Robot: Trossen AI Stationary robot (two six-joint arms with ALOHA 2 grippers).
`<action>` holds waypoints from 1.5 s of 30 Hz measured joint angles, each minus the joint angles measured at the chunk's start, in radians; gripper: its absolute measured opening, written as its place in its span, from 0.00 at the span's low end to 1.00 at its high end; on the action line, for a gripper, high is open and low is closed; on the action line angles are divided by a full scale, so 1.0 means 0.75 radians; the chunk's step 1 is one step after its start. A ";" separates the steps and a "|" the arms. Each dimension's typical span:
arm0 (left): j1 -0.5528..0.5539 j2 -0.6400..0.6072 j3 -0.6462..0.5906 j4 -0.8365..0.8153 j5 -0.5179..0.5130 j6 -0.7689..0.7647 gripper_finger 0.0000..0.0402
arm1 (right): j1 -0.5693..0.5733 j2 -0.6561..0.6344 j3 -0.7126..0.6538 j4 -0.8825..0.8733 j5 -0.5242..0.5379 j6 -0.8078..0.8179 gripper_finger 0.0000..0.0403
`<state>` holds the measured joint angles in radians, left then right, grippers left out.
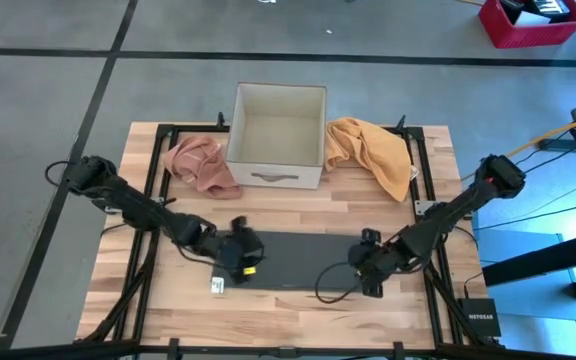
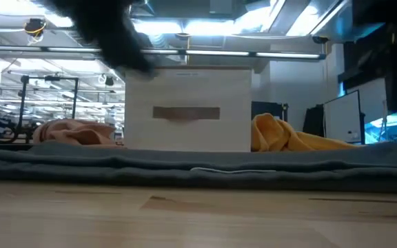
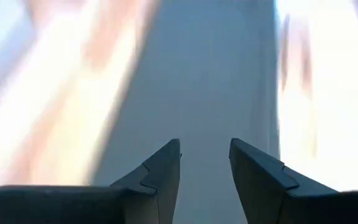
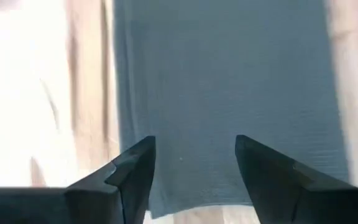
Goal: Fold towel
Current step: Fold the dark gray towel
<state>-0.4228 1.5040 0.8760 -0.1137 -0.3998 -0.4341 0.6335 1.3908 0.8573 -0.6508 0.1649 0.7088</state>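
Grey concrete floor surrounds the wooden table [image 1: 298, 300] in the high view, with a red crate [image 1: 530, 24] on the floor at the far right. On the table a dark grey towel [image 1: 303, 258] lies flat as a long strip near the front edge, between the two arms. The left tool [image 1: 240, 262] sits at the towel's left end and the right tool [image 1: 366, 272] at its right end. Behind the towel an open beige box [image 1: 277, 135] stands at the table's far side, a pink cloth [image 1: 200, 163] bunched just beside it on the left and an orange cloth [image 1: 373, 150] on the right. A small white tag [image 1: 216, 286] lies on the wood near the left tool. Low view: the towel [image 2: 198, 172] runs as a flat grey band across the whole width of the picture, with the box [image 2: 188, 110], pink cloth [image 2: 74, 131] and orange cloth [image 2: 288, 138] behind it and a lit workshop beyond. Left wrist view: the left tool [image 3: 205, 171] has its fingers spread with a gap between them, hanging over the blurred grey towel [image 3: 210, 81] and pinching nothing. Right wrist view: the right tool [image 4: 194, 168] has its fingers spread wider, directly above the towel [image 4: 229, 93] near its short edge, with bare wood on both sides.
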 joint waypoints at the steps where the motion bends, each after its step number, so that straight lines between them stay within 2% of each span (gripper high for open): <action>1: 0.025 0.022 0.003 0.124 -0.004 0.076 0.33 | 0.014 -0.027 0.010 -0.007 0.024 0.040 0.56; 4: 0.087 0.134 0.003 0.387 0.009 0.227 0.33 | 0.063 -0.104 -0.022 -0.017 0.096 0.240 0.56; 7: 0.115 0.273 0.003 0.546 0.081 0.314 0.33 | 0.110 -0.146 -0.082 -0.004 0.129 0.517 0.56; 11: 0.149 0.416 0.046 0.615 0.120 0.376 0.33 | 0.141 -0.158 -0.156 0.017 0.089 0.822 0.56; 16: 0.203 0.505 0.102 0.622 0.177 0.452 0.33 | 0.142 -0.159 -0.224 0.022 -0.010 1.006 0.57; 22: 0.229 0.586 0.136 0.620 0.269 0.450 0.33 | 0.141 -0.159 -0.371 0.107 -0.001 1.166 0.68; 27: 0.229 0.611 0.146 0.621 0.300 0.450 0.33 | 0.142 -0.167 -0.536 0.389 0.038 1.243 0.74; 30: 0.228 0.612 0.146 0.616 0.301 0.450 0.33 | 0.142 -0.169 -0.588 0.470 0.075 1.282 0.74; 38: 0.228 0.612 0.141 0.611 0.300 0.444 0.33 | 0.145 -0.165 -0.615 0.512 0.177 1.297 0.74; 45: 0.228 0.612 0.140 0.511 0.300 0.403 0.33 | 0.144 -0.158 -0.622 0.564 0.243 1.288 0.74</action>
<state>-0.2516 1.9629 0.9813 0.2694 -0.1749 -0.1321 0.7418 1.2724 0.3908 -0.2276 0.3471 1.6748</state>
